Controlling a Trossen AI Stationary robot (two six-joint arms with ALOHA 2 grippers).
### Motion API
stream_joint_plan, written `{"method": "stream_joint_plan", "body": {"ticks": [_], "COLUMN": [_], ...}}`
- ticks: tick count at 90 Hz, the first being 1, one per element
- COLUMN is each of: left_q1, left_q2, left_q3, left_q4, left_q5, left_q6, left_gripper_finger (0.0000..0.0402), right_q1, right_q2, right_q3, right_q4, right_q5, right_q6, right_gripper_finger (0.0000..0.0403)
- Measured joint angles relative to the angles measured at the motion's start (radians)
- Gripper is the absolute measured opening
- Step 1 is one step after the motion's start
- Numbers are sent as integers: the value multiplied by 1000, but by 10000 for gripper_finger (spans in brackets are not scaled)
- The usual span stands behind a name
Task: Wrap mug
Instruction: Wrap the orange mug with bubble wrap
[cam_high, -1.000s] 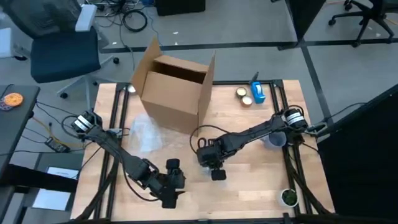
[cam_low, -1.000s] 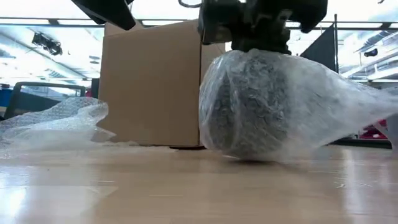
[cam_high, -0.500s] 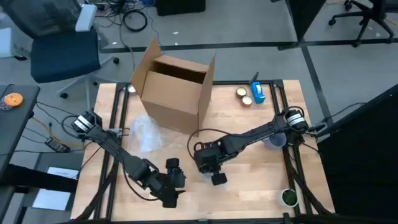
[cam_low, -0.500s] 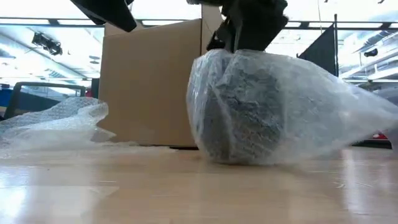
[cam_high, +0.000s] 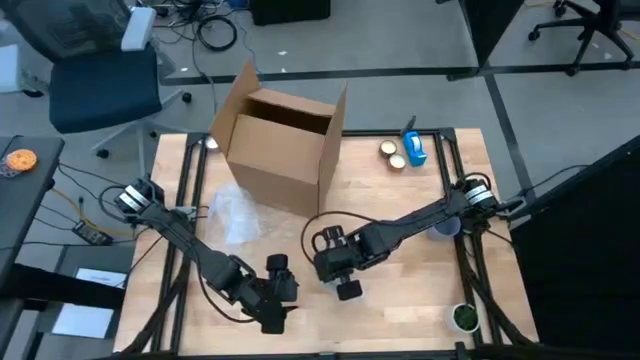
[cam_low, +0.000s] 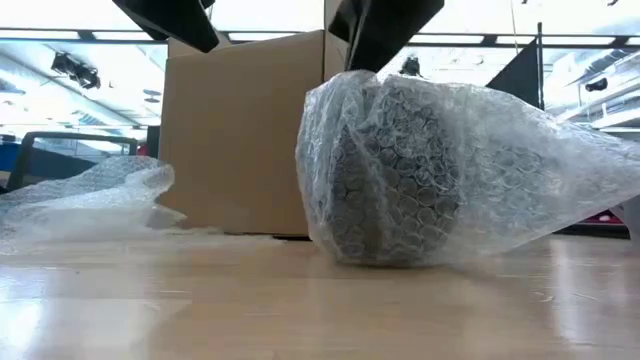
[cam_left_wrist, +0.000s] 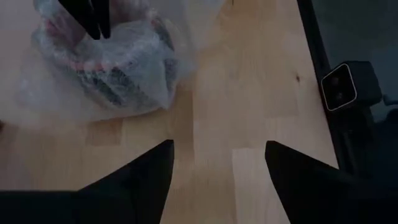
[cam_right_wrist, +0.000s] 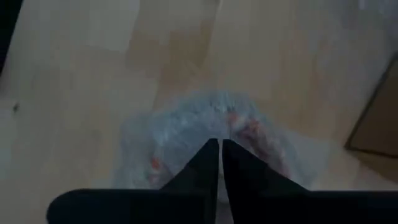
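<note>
1. Planks of pale wood make up the table (cam_high: 400, 310), which sits in a black frame with rails running down both sides.
2. Bubble wrap encloses the mug (cam_low: 395, 175), which rests on the table near the middle, just in front of the cardboard box (cam_high: 282, 145); in the low view the loose wrap trails off to one side along the wood.
3. Right gripper (cam_right_wrist: 220, 163) sits directly over the wrapped mug, its two dark fingers pressed almost together with only a thin slit between them; whether any wrap is pinched in that slit cannot be told.
4. Left gripper (cam_left_wrist: 217, 168) hovers low over the front part of the table, fingers spread wide with bare wood between them, the wrapped mug (cam_left_wrist: 112, 62) well ahead of it.
5. Box flaps stand open at the back left of the table, and a second loose sheet of bubble wrap (cam_high: 235, 215) lies on the wood just beside the box's front left corner.
6. Back right corner holds a blue object (cam_high: 414, 148) and two small round things (cam_high: 392, 154) next to it; a small green round object (cam_high: 463, 317) sits near the front right edge.
7. Grey floor surrounds the table, with a blue office chair (cam_high: 100, 70) at the back left and coiled cables (cam_high: 215, 30) lying beyond the box.
</note>
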Motion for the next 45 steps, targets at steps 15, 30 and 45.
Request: {"method": "stream_joint_plan", "body": {"ticks": [15,30,45], "left_q1": [-4,-10,-10], "left_q2": [0,0,0], "left_q3": [0,0,0], "left_q4": [-7,-11,-9], "left_q5": [-1,-1,-1], "left_q6": [-1,1,2], "left_gripper_finger": [239,239,239], "right_q1": [-8,-11,-4], "right_q2": [21,16,10], "right_q3": [-73,-134,-137], "right_q4": [73,64,-37], "right_q5": [-68,-192,-292], "right_q6": [-22,-36,-129], "right_gripper_finger": [0,0,0]}}
